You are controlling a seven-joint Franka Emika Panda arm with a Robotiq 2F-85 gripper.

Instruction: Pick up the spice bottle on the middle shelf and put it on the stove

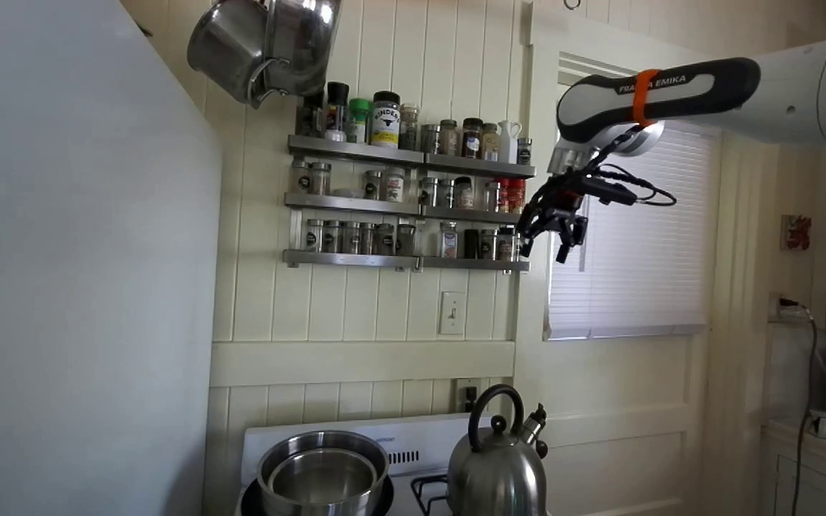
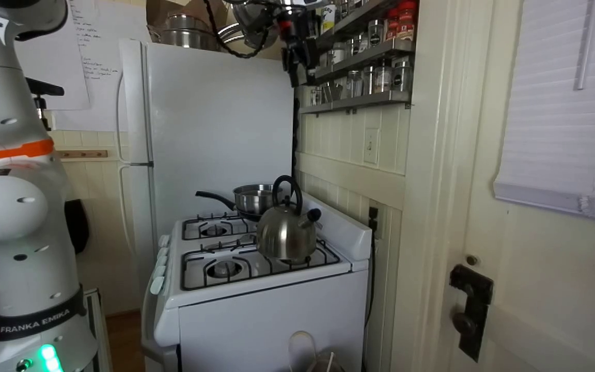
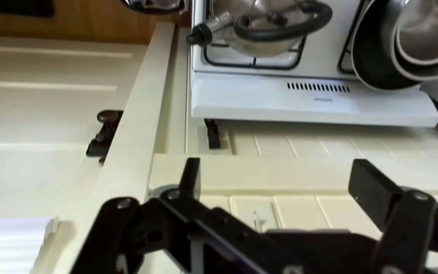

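Higher than the stove (image 2: 271, 310), the gripper (image 3: 276, 171) hangs, jaws wide; only the exterior views show the middle shelf (image 1: 355, 204).

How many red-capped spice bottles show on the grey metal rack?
2: on the grey metal middle shelf, one red-capped bottle nearest the cream door, another red-capped bottle beside it; others may be hidden.

- In an exterior view, the camera faces the white gas stove (image 1: 436, 438) from its front, set higher, cropping it below.
- In an exterior view, the camera stands near the stove's side, looking across it toward the refrigerator (image 2: 220, 124).
- The wrist view looks down from above the stove, inverted, the gripper (image 3: 276, 171) close in front.
- Both exterior views share the stove, stainless-steel kettle (image 2: 285, 237) and spice rack (image 1: 352, 204) above it.
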